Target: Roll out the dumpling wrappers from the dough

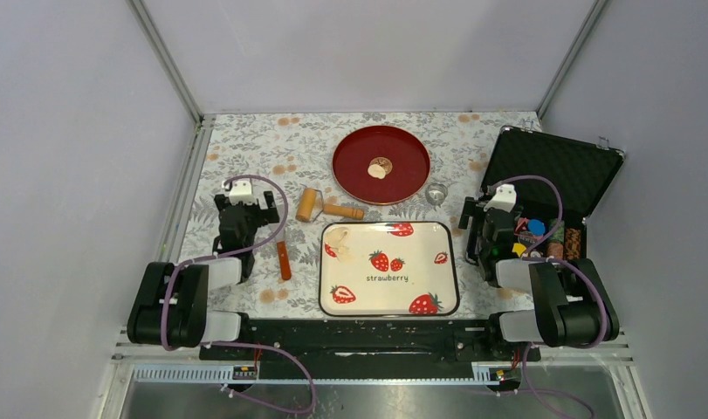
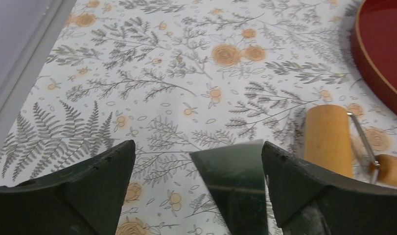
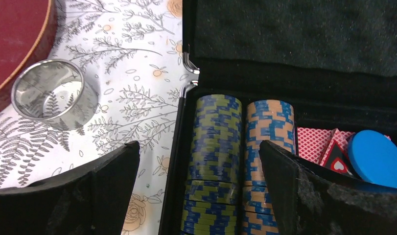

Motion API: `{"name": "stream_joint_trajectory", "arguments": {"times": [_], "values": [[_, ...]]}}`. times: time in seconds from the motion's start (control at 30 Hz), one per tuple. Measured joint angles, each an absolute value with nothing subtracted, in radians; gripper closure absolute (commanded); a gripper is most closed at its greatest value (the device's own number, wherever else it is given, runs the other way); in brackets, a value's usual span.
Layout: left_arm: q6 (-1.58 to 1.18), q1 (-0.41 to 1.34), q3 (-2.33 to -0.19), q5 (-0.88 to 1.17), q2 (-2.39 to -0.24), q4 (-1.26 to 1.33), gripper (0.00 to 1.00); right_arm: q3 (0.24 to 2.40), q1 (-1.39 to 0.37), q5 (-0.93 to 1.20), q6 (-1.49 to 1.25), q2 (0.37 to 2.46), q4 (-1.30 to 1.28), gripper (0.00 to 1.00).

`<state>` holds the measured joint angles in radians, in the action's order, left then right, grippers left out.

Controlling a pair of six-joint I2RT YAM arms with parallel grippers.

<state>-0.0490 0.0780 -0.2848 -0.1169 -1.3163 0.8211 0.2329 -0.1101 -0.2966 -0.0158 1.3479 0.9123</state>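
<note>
While the left gripper and right gripper stand open, empty, the small off-white dough lump lies on the white strawberry-printed tray, probably soft and sticky. Beyond, the tan wooden roller offers a stiff handle; a thin cream wrapper rests on the round red plate.

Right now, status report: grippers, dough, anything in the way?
Left gripper open, scraper blade lying below it. Right gripper open, over poker case. Dough on strawberry tray, one wrapper on red plate. Roller ungripped.
</note>
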Motion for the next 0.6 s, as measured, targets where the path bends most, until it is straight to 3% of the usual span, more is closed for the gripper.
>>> {"name": "stream_joint_trajectory", "arguments": {"times": [0.6], "values": [[-0.050, 0.051, -0.260, -0.117, -1.350, 0.944, 0.01, 0.244, -0.102, -0.306, -0.028, 1.364, 0.934, 0.02]]}}
